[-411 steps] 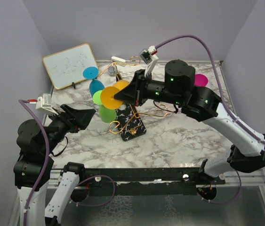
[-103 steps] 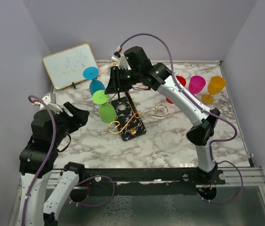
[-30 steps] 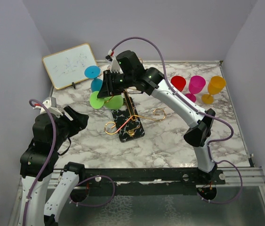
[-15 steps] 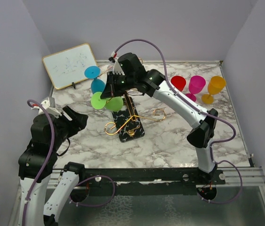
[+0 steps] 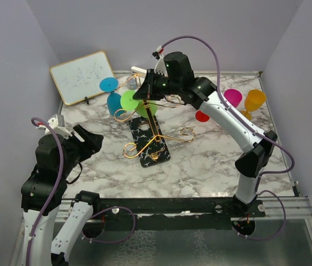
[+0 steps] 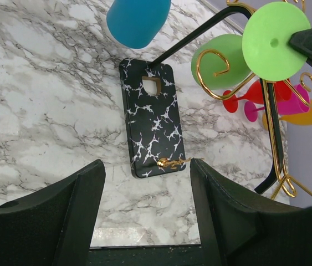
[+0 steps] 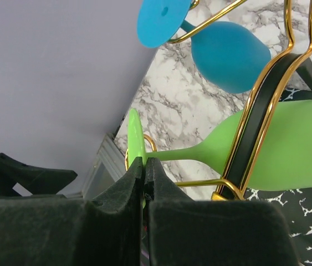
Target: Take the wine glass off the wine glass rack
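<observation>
Starting right at the right gripper [image 7: 144, 166]: pinched shut on the green wine glass [image 7: 289, 149], gripping the thin rim of its flat round foot edge-on. Just past the fingertips, can follow the stem out to the bowl, with a gold arm and the dark post of the wine glass rack [image 7: 269, 94] crossing in front of that bowl. Can't call it on the stem: hooked in the wire or clear of it, no idea from these angles. A bit further out from the jaws, hanging by its stem in another gold loop: a blue wine glass [image 7: 230, 55]. Down below the gripper in the top view, got the rack's black white-speckled base lying flat on the marble table [image 5: 200, 160]. Way back behind that gripper, along its own arm: a red glass [image 5: 203, 116], a magenta glass [image 5: 233, 97] and an orange glass [image 5: 254, 100] near one another. Over to the left gripper [image 5: 93, 139]: spread wide, nothing between the fingers, hanging above the table well short of the rack. Straight out ahead of its fingers, the black base first, then the green and blue glasses beyond. Furthest out past it, the red, magenta and orange glasses
</observation>
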Action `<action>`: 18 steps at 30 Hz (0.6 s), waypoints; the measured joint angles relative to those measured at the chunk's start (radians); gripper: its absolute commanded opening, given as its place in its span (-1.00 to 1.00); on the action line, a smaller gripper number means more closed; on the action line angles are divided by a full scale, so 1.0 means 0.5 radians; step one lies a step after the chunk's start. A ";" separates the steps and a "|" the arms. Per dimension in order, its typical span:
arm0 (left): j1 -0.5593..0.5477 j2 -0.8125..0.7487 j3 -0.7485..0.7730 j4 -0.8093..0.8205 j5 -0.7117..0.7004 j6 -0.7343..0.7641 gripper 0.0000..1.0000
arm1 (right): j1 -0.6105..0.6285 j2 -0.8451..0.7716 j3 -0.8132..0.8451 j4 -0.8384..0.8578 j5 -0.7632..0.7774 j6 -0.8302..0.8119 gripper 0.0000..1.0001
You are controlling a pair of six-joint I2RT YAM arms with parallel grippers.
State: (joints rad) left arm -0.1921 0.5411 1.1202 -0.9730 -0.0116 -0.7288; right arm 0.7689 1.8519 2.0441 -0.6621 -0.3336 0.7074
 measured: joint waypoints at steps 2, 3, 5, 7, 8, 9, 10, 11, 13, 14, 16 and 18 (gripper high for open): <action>0.000 0.000 0.000 0.000 0.000 -0.002 0.31 | -0.017 0.014 0.000 0.038 -0.008 0.015 -0.98; 0.000 0.000 0.000 0.000 -0.001 -0.003 0.31 | -0.024 0.023 0.000 0.063 -0.018 0.027 -0.99; 0.000 0.000 0.000 -0.002 -0.001 -0.004 0.31 | -0.047 0.050 0.002 0.149 -0.072 0.069 -0.98; 0.000 0.000 0.005 -0.005 -0.002 -0.004 0.31 | -0.061 0.078 0.011 0.237 -0.130 0.119 -0.98; 0.000 0.000 0.010 -0.009 -0.002 -0.004 0.31 | -0.072 0.097 0.021 0.279 -0.166 0.153 -0.99; 0.000 0.000 0.016 -0.011 -0.002 -0.004 0.31 | -0.079 0.108 0.028 0.320 -0.198 0.184 -0.99; 0.000 0.000 0.026 -0.015 -0.003 -0.004 0.31 | -0.085 0.119 0.030 0.361 -0.230 0.218 -0.99; 0.000 0.000 0.031 -0.015 -0.004 -0.004 0.30 | -0.089 0.129 0.033 0.405 -0.268 0.259 -0.98; 0.000 0.000 0.035 -0.016 -0.005 -0.005 0.31 | -0.089 0.146 0.047 0.476 -0.320 0.316 -0.99; 0.000 0.000 0.035 -0.018 -0.005 -0.005 0.31 | -0.093 0.153 0.057 0.507 -0.343 0.343 -0.99; 0.000 0.000 0.035 -0.018 -0.008 -0.005 0.31 | -0.103 0.157 0.066 0.584 -0.391 0.397 -0.99; 0.000 0.000 0.035 -0.018 -0.008 -0.006 0.31 | -0.112 0.157 0.089 0.639 -0.430 0.439 -0.99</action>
State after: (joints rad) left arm -0.1921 0.5411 1.1378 -0.9817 -0.0154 -0.7319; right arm 0.7128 1.9305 2.0884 -0.3428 -0.5488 0.9268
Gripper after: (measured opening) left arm 0.654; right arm 0.016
